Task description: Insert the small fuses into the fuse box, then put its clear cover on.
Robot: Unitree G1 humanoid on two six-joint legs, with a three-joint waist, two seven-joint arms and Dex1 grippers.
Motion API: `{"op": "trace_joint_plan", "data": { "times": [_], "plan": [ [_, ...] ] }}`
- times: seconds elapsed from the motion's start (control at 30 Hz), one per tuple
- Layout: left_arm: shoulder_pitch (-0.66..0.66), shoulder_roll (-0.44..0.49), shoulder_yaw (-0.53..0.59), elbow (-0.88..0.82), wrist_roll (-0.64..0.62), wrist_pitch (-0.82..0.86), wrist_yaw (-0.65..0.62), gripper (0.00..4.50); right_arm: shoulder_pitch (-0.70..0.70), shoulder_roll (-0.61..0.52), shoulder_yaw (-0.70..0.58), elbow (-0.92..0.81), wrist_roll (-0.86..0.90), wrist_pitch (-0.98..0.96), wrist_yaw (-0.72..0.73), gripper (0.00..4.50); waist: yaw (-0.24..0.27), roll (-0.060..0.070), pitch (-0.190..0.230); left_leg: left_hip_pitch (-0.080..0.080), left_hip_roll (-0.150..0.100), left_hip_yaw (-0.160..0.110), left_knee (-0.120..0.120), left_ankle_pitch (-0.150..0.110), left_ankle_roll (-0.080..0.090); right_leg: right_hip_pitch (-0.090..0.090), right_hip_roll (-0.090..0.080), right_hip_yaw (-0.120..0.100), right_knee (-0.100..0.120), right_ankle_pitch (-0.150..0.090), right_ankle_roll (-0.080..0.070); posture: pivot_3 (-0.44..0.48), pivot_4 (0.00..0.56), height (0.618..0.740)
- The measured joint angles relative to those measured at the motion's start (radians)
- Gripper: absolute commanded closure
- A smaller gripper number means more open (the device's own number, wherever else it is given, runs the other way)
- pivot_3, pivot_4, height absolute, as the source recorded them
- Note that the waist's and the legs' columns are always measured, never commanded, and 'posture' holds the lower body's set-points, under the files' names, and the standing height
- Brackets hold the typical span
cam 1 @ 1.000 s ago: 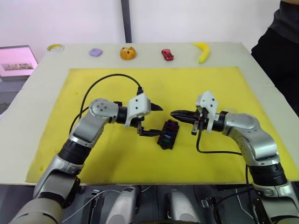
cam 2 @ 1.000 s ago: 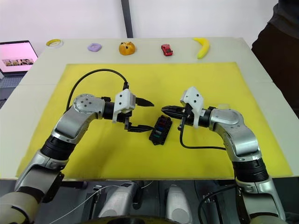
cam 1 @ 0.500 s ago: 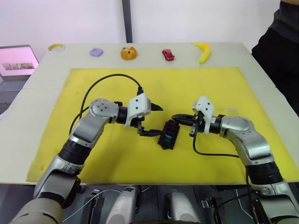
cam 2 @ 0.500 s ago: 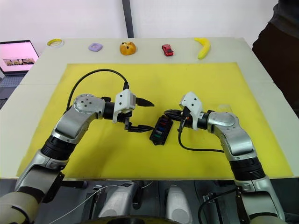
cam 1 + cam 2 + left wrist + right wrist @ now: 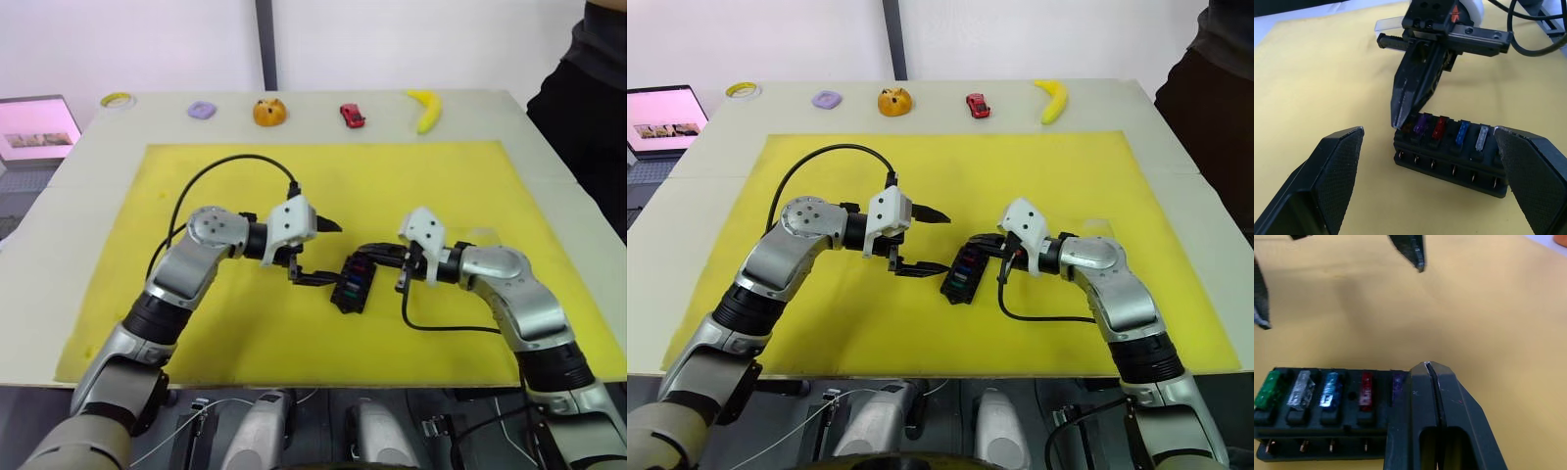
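fuse box [image 5: 353, 281] on yellow mat [image 5: 441, 186], fuses [image 5: 1439, 127] seated in slots. right tool [image 5: 1399, 119] clenched, tip at box's end slot. left tool [image 5: 318, 253] released beside box.

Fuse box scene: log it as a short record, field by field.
surface: yellow mat on a pale table
fuse box: black, near the mat's centre, between the two grippers
fuses seated: olive-brown, purple, red, blue, clear-grey, green
right gripper: shut, tips down at the box's end slot
left gripper: open, beside the box, not touching it
clear cover: lying on the mat behind the right gripper
far edge: banana, toy car
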Motion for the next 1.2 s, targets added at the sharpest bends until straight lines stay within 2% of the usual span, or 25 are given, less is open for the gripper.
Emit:
{"op": "trace_joint_plan", "data": {
  "times": [0.27,0.5,0.7,0.77,0.87,1.1,1.2],
  "plan": [
    [0.002,0.005,0.0,0.0,0.015,-0.009,-0.002,0.0,-0.017,-0.013,0.014,-0.012,-0.025,0.038,-0.019,4.48,0.002,0.0,0.0,0.002,0.0,0.0,0.0,0.0,0.0,0.001,0.0,0.0,0.0,0.0,0.0,0.0,0.15,0.735],
    [0.027,0.007,0.0,-0.001,0.018,-0.014,-0.001,0.0,0.008,-0.013,-0.037,-0.085,0.061,0.102,-0.019,4.48,0.0,0.0,0.0,0.001,0.0,0.0,0.0,0.0,0.0,0.001,0.0,0.0,0.0,0.0,0.0,0.0,0.15,0.735],
    [0.089,0.03,0.045,-0.039,-0.001,0.0,0.025,0.0,0.082,-0.055,-0.142,-0.243,0.132,0.172,-0.049,4.48,0.002,0.0,0.0,0.001,0.0,0.0,-0.001,-0.001,0.001,0.001,-0.001,0.0,-0.001,0.0,0.0,0.0,0.15,0.735],
    [0.132,0.028,0.091,-0.074,-0.03,0.026,0.058,0.0,0.169,-0.065,-0.221,-0.309,0.152,0.207,-0.086,4.48,0.007,0.0,0.0,0.001,0.0,0.0,-0.001,-0.001,0.001,0.001,-0.001,0.0,-0.002,0.0,0.0,0.0,0.15,0.735],
    [0.199,0.031,0.175,-0.092,-0.074,0.072,0.119,0.0,0.335,-0.069,-0.375,-0.38,0.184,0.277,-0.148,3.61,0.015,0.0,0.0,0.001,0.0,0.0,-0.001,-0.001,0.002,0.001,-0.001,0.0,-0.002,0.0,0.0,0.0,0.15,0.735],
    [0.335,0.136,0.338,-0.109,-0.138,0.132,0.172,0.0,0.643,-0.056,-0.753,-0.498,0.275,0.347,-0.194,0.09,0.025,0.001,0.0,0.001,0.0,0.0,-0.001,-0.002,0.002,0.001,-0.001,0.001,-0.002,0.0,0.0,0.0,0.15,0.735],
    [0.397,0.18,0.406,-0.094,-0.155,0.129,0.174,0.0,0.741,-0.035,-0.888,-0.498,0.297,0.349,-0.195,0.03,0.025,0.001,0.0,0.003,0.001,0.0,-0.002,-0.002,0.002,0.0,-0.001,0.001,-0.003,0.0,0.0,0.0,0.15,0.735]
  ]
}}
